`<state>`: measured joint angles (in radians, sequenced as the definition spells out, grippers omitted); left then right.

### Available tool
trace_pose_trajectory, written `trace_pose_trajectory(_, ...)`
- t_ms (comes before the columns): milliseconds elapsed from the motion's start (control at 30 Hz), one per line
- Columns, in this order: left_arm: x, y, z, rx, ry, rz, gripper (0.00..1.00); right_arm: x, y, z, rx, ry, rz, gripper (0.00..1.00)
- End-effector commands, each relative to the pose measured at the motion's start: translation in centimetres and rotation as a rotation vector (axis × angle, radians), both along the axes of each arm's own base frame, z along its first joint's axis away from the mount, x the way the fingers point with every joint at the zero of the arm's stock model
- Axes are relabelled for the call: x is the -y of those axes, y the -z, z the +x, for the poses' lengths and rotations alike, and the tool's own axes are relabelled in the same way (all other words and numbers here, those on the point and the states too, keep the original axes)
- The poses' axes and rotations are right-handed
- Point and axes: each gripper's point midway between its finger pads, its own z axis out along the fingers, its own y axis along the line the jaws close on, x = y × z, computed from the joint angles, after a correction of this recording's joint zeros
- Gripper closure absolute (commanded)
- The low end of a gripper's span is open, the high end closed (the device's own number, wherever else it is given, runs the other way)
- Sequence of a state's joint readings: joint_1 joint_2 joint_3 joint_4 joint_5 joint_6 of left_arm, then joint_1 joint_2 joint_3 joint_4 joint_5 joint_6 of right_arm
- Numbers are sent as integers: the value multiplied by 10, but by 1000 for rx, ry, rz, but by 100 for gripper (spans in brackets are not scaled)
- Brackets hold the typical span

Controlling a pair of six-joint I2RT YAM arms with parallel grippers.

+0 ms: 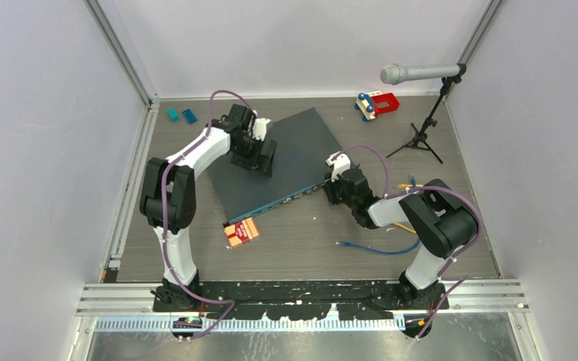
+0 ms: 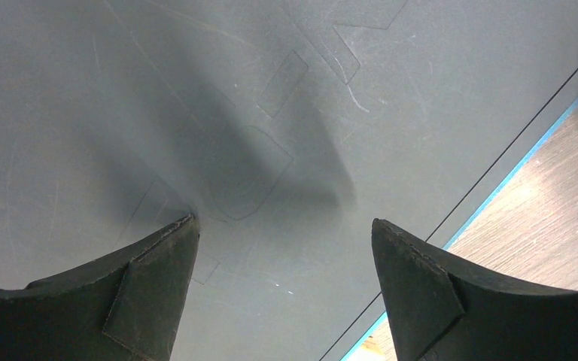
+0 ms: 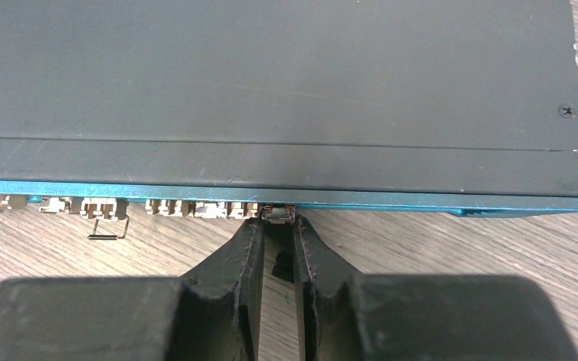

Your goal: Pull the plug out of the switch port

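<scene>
The switch (image 1: pixel 278 162) is a wide dark slate box lying askew mid-table, its teal front edge facing my right arm. My left gripper (image 1: pixel 260 162) rests open on the top panel of the switch (image 2: pixel 271 113); its fingertips (image 2: pixel 184 229) touch the bare surface with nothing between them (image 2: pixel 282 222). In the right wrist view the switch (image 3: pixel 271 90) fills the upper half. My right gripper (image 3: pixel 277 223) is at the row of sockets, its narrow jaws shut on a small pale plug (image 3: pixel 277 213) seated in a port. The right gripper (image 1: pixel 330 188) sits at the front edge.
A loose blue cable (image 1: pixel 376 247) lies by the right arm's base. A red and yellow box (image 1: pixel 241 232) sits near the switch's front corner. A microphone on a stand (image 1: pixel 421 73), a red toy (image 1: pixel 377 104) and teal blocks (image 1: pixel 172 114) stand at the back.
</scene>
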<state>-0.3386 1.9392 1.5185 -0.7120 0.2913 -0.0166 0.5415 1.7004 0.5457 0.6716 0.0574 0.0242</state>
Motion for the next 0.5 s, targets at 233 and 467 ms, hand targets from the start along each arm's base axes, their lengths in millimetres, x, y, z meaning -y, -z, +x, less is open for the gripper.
trace_pose_trajectory(233,59,-20,-33,280,414,49,13,-3,-14,-11,-1,-23,35,99)
trace_pose_trajectory(467,100,-18,-35,372,497,22,13,-4,-12,-12,-3,-37,35,99)
